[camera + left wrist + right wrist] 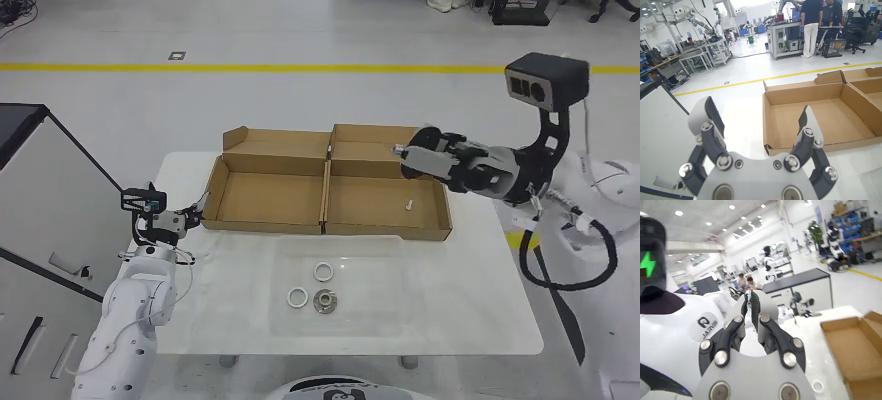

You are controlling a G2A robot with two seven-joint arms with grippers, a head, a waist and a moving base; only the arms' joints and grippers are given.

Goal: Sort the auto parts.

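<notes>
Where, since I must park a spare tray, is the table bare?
Bare table lies front right, between the three round parts and the right edge. The left box floor is bare too. Crowded: front centre, around those parts.

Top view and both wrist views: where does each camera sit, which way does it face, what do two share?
Top view: above the arms, looking down on the table, left box and right box; both arms show.
Left wrist view: on the left arm at the table's edge, facing across the left box into the room; open left gripper shows.
Right wrist view: on the right arm, facing across the table; right gripper shows, shut on a metal part.
Shared: top and left wrist views both show the left box.
</notes>
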